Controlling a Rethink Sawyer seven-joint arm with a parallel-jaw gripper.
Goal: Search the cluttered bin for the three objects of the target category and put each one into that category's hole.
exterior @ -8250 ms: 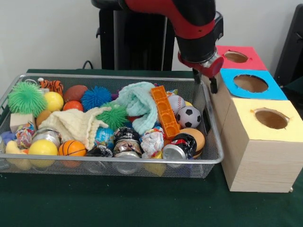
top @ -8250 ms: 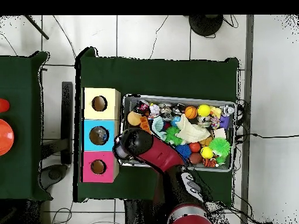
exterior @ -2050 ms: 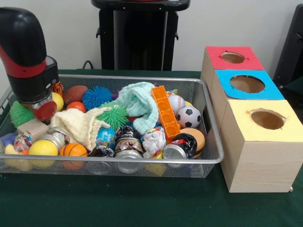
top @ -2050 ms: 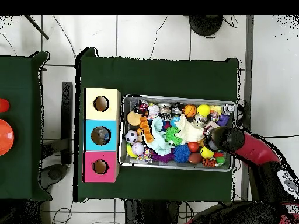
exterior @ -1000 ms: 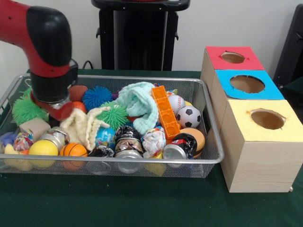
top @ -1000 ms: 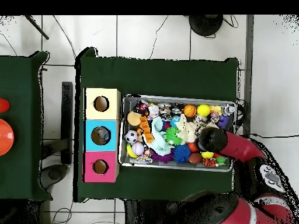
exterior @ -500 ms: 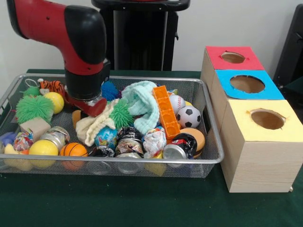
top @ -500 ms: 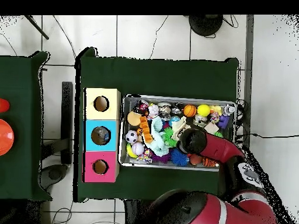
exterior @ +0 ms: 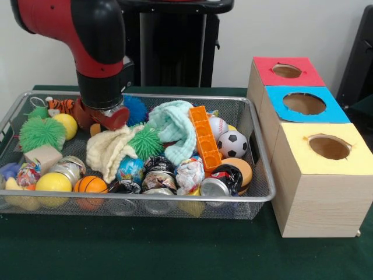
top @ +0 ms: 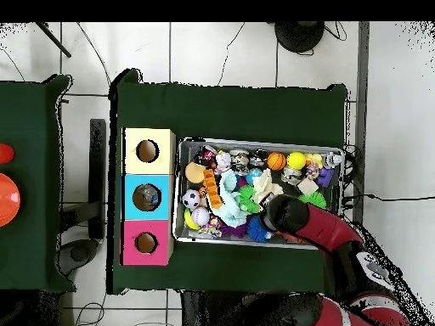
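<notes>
From the front, we see the arm's wrist hanging low over the back left of the wire bin (exterior: 256, 195), its gripper (exterior: 105, 116) buried among the toys so we cannot tell how it stands; likely targets such as the soccer ball (exterior: 232, 143) and baseball (exterior: 217, 126) sit at the right end, light, springy and best pinched across the middle. From overhead, the arm enters from the lower right, reaching over the bin's (top: 255, 143) middle, well apart from the yellow (top: 147, 151), blue (top: 145, 197) and pink (top: 145, 243) holes.
</notes>
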